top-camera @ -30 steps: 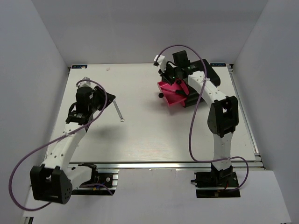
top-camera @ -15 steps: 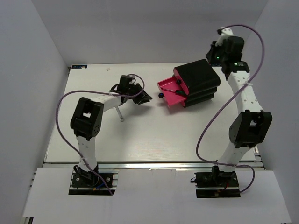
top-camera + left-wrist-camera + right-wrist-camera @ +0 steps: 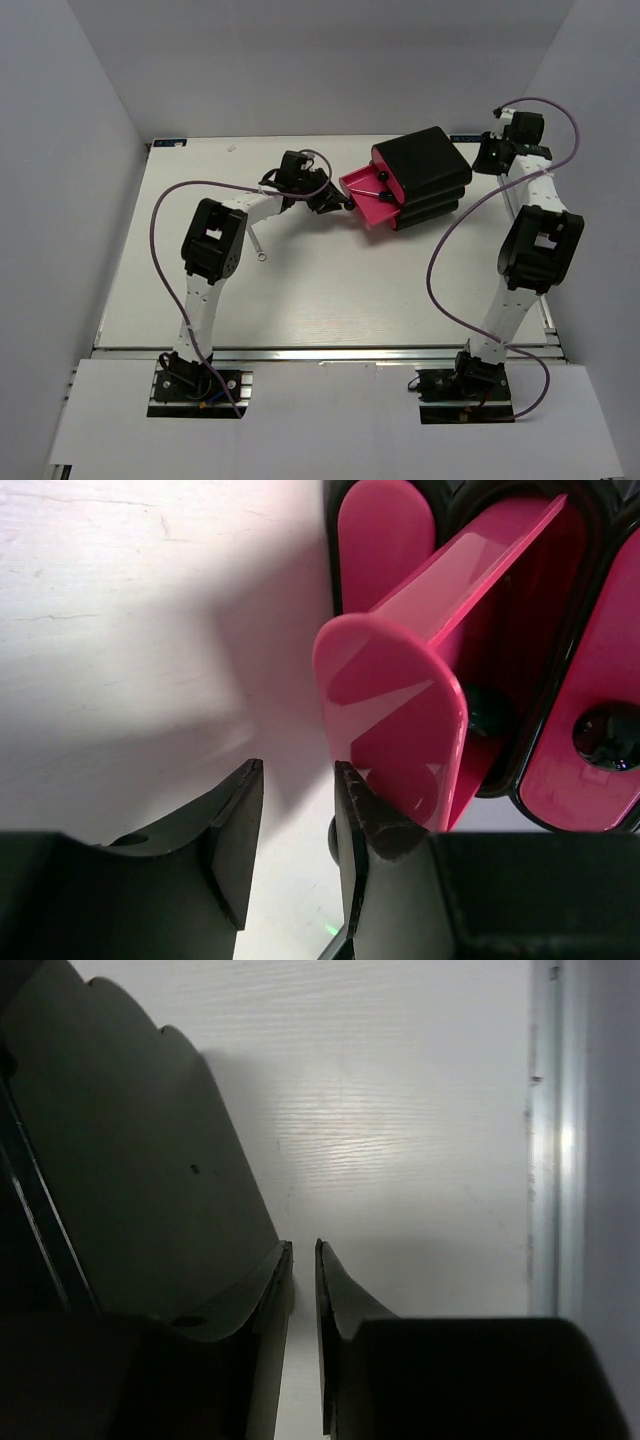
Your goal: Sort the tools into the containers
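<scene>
From above, your left hand (image 3: 335, 200) sits right at the front of the pulled-out pink drawer (image 3: 372, 214). The drawer juts from the black cabinet (image 3: 425, 160) toward the middle of the desk (image 3: 330, 290). What looks like a thin dark tool (image 3: 368, 192) lies inside it. The slim silver wrench (image 3: 256, 245) lies on the bare desk, well apart from the cabinet and beside your left forearm. Your right hand (image 3: 488, 155) hangs at the cabinet's far right side, near the desk's edge.

In the left wrist view, your left hand (image 3: 298, 770) is partly open with nothing between the fingers (image 3: 235, 830). The glossy drawer front (image 3: 395, 720) stands just beside the right finger, and I cannot tell whether they touch. A closed neighbouring drawer with its round knob (image 3: 605, 735) shows at the right.

In the right wrist view, your right hand (image 3: 304, 1250) is parted only a crack and holds nothing. The cabinet's dark wall (image 3: 130, 1160) is on its left and white desk lies beyond.

By my reading, you are working the drawer, not carrying a tool. The wrench is unsorted, but the next move calls for pushing the drawer shut with your left hand. Keep that hand at the drawer front and push toward the cabinet. Push the drawer in until it is closed.
</scene>
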{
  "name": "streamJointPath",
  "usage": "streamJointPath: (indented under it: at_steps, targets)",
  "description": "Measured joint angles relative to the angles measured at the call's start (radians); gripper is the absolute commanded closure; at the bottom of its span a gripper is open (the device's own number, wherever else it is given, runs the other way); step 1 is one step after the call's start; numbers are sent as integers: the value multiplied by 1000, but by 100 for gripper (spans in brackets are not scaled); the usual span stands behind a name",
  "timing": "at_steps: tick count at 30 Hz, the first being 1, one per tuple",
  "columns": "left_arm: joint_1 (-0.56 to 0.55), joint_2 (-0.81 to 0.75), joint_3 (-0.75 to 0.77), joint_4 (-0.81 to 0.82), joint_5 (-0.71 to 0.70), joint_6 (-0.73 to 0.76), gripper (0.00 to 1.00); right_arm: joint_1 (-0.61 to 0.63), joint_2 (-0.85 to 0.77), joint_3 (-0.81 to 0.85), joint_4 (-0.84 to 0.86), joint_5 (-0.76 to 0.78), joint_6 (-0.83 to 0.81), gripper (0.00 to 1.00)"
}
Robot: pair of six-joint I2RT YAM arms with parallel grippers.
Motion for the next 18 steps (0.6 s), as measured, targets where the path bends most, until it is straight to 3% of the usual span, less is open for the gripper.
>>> streamJointPath:
  at_steps: [5,18]
  targets:
    - [-5,28,45,-9,12,-6,54,11,105,75,-76,-91,-74,81]
    - [-59,299,417,19,65,-91,52,3,113,76,-133,-289,-132,82]
